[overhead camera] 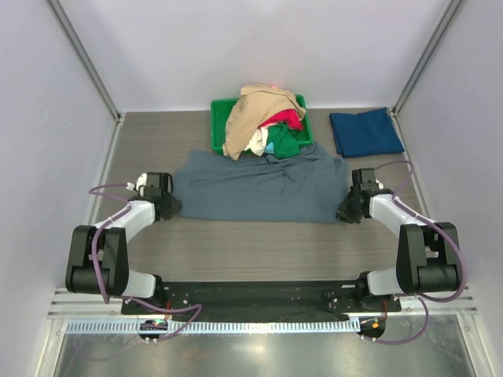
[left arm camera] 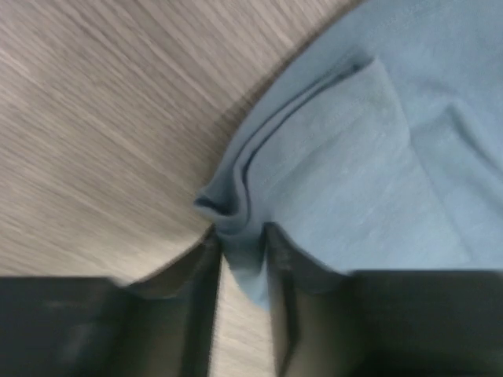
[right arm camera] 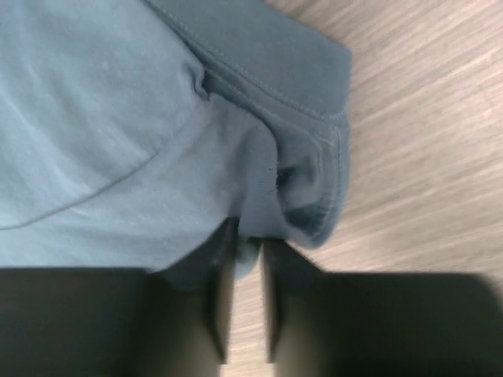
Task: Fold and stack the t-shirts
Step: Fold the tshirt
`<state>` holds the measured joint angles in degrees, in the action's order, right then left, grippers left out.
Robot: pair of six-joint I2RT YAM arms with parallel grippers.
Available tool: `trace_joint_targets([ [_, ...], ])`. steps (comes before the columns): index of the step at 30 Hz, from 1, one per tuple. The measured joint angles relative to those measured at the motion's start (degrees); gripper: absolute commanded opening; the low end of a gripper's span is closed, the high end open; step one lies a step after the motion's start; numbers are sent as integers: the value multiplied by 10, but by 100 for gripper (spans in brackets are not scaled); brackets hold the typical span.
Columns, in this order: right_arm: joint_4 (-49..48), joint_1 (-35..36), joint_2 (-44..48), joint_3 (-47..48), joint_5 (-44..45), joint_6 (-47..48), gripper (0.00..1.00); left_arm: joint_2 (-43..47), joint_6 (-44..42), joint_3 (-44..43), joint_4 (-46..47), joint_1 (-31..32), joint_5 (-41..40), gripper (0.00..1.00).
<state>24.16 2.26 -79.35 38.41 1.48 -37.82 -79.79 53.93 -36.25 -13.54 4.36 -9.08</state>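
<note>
The slate grey-blue t-shirt (overhead camera: 259,188) lies flat on the table (overhead camera: 259,251), long axis left to right.
Your left gripper (overhead camera: 170,206) is closed on its left edge, your right gripper (overhead camera: 346,210) on its right edge, with the shirt stretched between them.

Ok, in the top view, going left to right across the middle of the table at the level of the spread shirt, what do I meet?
left hand, pinching the shirt's left edge → slate grey-blue t-shirt, spread out → right hand, pinching its right edge.
</note>
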Motion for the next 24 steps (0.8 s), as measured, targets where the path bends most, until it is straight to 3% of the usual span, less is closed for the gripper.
trace_joint_targets([
  [1, -5, -1, -2, -1, -1, 2, 2, -5, 1, -2, 2, 0, 0, 0],
  [8, -5, -2, 5, -2, -4, 9, 1, 9, 1, -5, -26, 0, 1, 0],
  [18, 90, -19, 166, 32, -16, 3, 1, 227, 2, -9, -159, -36, 5, 0],
  [24, 146, -27, 230, 81, -23, 2, 1, 311, 12, -18, -240, -50, 17, 0],
])
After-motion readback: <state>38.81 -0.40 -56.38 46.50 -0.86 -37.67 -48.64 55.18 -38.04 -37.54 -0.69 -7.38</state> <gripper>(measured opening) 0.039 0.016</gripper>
